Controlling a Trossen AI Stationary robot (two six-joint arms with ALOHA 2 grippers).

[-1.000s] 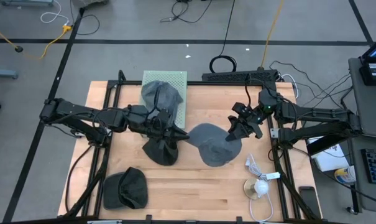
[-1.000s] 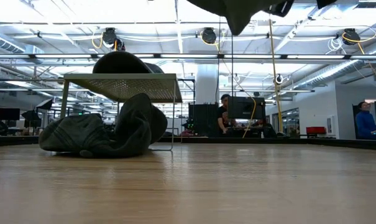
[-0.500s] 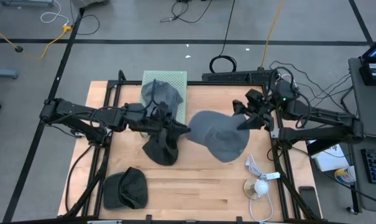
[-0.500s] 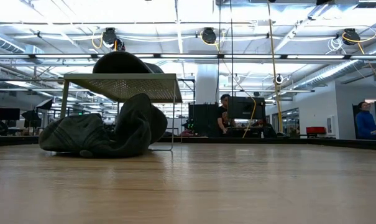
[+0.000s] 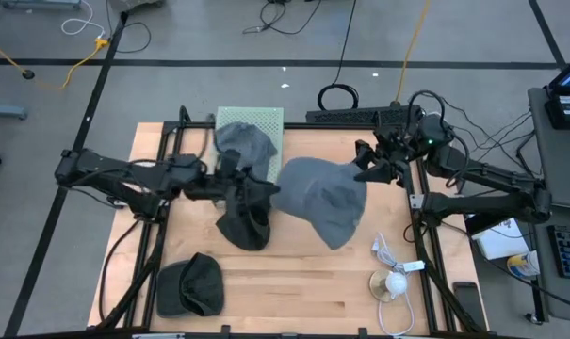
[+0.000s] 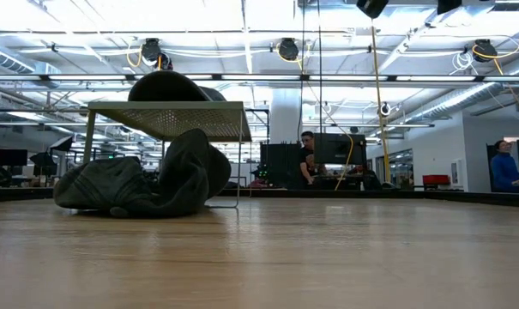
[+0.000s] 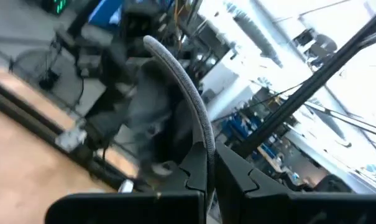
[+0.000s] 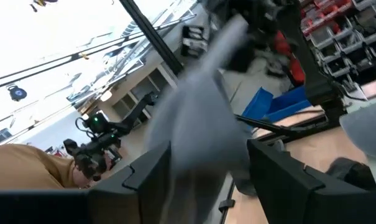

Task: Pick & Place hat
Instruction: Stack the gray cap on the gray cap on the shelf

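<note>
A grey hat point(image 5: 324, 200) hangs in the air over the middle of the table, held by my left gripper. My left gripper point(image 5: 268, 194) is shut on its left side and my right gripper point(image 5: 367, 171) is part open at its far right side. In the left wrist view the curved brim point(image 7: 184, 81) rises from my shut fingers. In the right wrist view blurred grey cloth point(image 8: 203, 124) fills the gap between my fingers. The low view does not show this hat. My left gripper pinches the hat's brim edge point(image 7: 205, 140) between its two fingers, coming level from the table's left. The brim stands up past the fingertips and is clear of the table. My right gripper has the hat's cloth point(image 8: 206, 158) loose between its parted fingers, coming from the table's right. The hat is lifted clear and hangs below and to the left of it.
A green mesh rack point(image 5: 264, 122) at the far edge carries another grey hat point(image 5: 243, 143). A dark hat point(image 5: 242, 226) lies crumpled in front of the rack, and another dark hat point(image 5: 190, 284) lies at the near left. A white cable and a round object point(image 5: 392, 281) lie near right.
My right gripper has risen and moved toward the table's far right, opening around the grey hat's right side. The hat has risen higher, out of the low view's top edge, and has spread out between the two grippers. My left gripper has kept its hold.
</note>
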